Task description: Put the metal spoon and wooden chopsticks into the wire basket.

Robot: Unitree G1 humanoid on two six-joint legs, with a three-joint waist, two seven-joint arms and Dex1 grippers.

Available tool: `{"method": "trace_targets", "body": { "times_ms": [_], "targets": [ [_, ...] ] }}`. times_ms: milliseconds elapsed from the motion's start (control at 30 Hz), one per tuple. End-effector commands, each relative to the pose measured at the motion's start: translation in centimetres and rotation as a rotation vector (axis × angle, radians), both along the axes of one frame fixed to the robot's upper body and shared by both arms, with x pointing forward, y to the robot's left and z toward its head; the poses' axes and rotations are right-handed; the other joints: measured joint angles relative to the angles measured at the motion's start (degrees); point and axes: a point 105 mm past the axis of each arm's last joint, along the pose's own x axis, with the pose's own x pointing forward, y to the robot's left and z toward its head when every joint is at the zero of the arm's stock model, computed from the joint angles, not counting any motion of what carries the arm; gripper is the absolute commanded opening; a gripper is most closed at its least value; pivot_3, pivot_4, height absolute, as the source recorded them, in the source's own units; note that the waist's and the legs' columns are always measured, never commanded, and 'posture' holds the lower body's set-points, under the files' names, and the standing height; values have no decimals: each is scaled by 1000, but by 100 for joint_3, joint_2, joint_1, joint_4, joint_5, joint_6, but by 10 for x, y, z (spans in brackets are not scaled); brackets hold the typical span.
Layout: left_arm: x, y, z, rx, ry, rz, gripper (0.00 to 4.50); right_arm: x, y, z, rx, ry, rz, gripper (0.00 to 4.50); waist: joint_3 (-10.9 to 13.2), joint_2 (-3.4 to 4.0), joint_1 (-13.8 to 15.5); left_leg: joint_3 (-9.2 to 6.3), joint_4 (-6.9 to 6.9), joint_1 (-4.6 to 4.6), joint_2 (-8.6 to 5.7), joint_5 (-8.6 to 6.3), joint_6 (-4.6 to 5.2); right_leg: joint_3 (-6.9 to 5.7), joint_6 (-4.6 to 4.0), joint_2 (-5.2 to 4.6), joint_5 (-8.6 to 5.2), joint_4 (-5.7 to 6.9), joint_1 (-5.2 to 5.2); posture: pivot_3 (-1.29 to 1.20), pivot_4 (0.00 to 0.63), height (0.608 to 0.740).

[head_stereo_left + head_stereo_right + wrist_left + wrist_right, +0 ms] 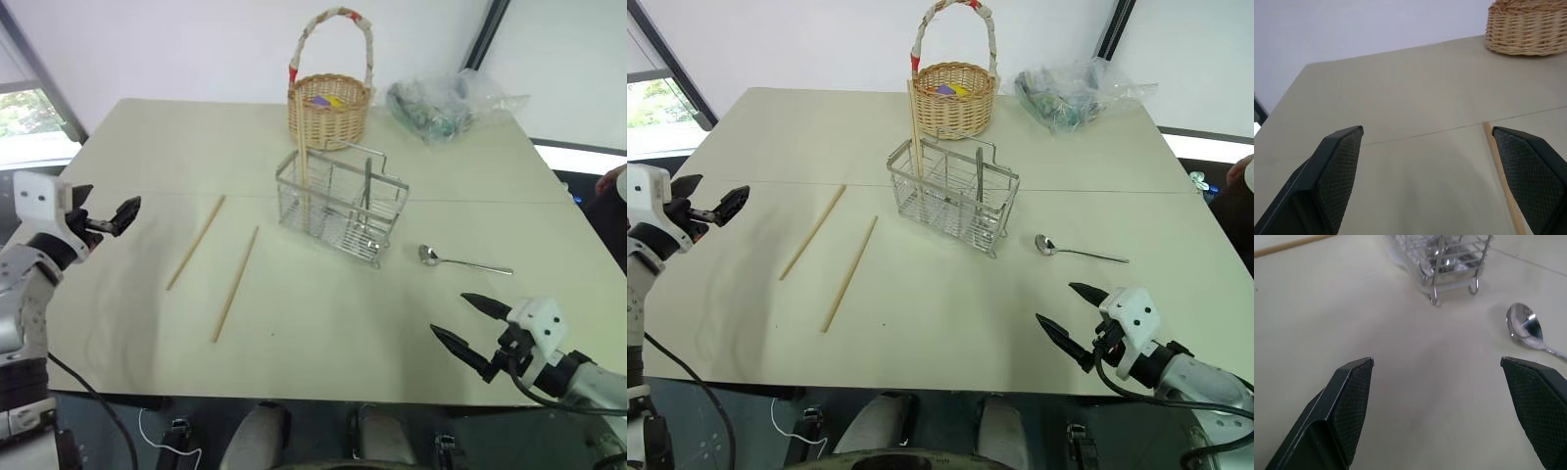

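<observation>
Nearest, the right gripper (472, 322) hovers over the table (323, 343) with its two fingers spread wide and empty, in front of the wire basket (340, 206). One metal spoon (462, 260) lies flat on the table just right of the basket. Two wooden chopsticks (235, 283) lie loose left of it; two more stand upright inside. The left gripper (116, 219), also spread wide and empty, hangs well left of the basket. One wicker basket (328, 106) and one plastic bag (446, 103) lie behind it.
</observation>
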Motion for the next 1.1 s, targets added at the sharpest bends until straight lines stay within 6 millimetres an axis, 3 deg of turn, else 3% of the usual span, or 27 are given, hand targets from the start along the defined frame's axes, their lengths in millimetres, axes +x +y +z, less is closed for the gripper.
{"method": "trace_targets", "body": {
  "times_ms": [33,300,467,667,900,1100],
  "targets": [
    [-7,-20,19,-10,-47,-85,4445,6,-16,15,-59,-70,18,4312,0,0,-3,2,0,2,0,0,0,0,0,-1,0,0,1,0,150,674],
    [-42,-98,9,17,137,-535,4445,40,-46,46,-262,-85,213,4312,6,8,-26,24,2,8,12,0,1,1,-8,-1,6,0,8,0,150,674],
    [-77,-143,4,99,262,-854,4445,83,-48,51,-359,-5,310,4312,15,22,-85,35,-1,13,19,1,1,-1,-16,-3,9,-1,8,0,150,674],
    [-85,-162,12,125,242,-946,4445,130,-46,47,-446,82,305,4312,22,31,-178,40,-6,1,17,1,2,-2,-18,-3,11,-7,-3,0,150,674],
    [-94,-167,13,136,253,-982,4445,149,-51,34,-510,220,329,4312,25,34,-198,45,-6,-2,11,3,0,-2,-15,1,13,-8,-5,0,150,674],
    [-97,-171,18,147,231,-986,4445,154,-56,22,-525,323,323,4312,26,35,-200,44,-4,3,9,4,-2,-1,-15,2,13,-4,-3,0,150,674]
  ]
}}
